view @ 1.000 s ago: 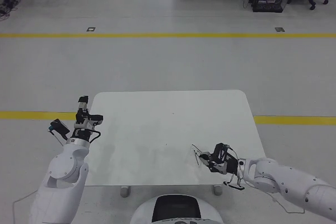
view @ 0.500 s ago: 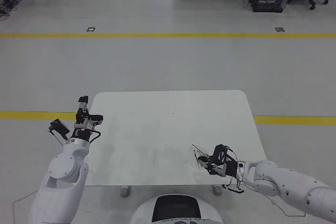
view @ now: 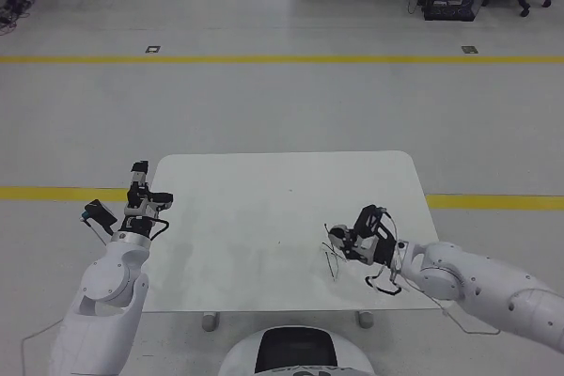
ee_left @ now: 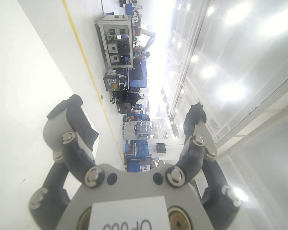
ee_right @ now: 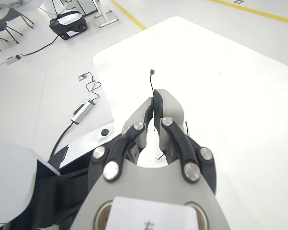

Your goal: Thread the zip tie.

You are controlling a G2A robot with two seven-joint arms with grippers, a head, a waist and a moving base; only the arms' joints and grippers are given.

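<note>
Obs., near edge first. R pincer sits over the right part of the bench, about mid-depth. Its pads are pressed together on the zip tie, a thin black strap. You'll see in the R wrist view that the strap runs out past the fingertips, with its small square head at the free end over the bench top. I can't tell whether the head touches the surface.

A second thin black strand shows just beside the outer finger, low against the bench. I can't tell if it's the same tie's tail or a separate one.

In the top view the R pincer points toward the bench centre, with faint black lines on the surface right by it.

L pincer is at the bench's left edge, near the far corner and well apart from the R one. In its own wrist view the L pincer is spread wide with nothing between the fingers (it's aimed up at the hall and ceiling lights, not at the bench).

Past the far bench edge is pale floor, with a yellow line crossing it farther out.
</note>
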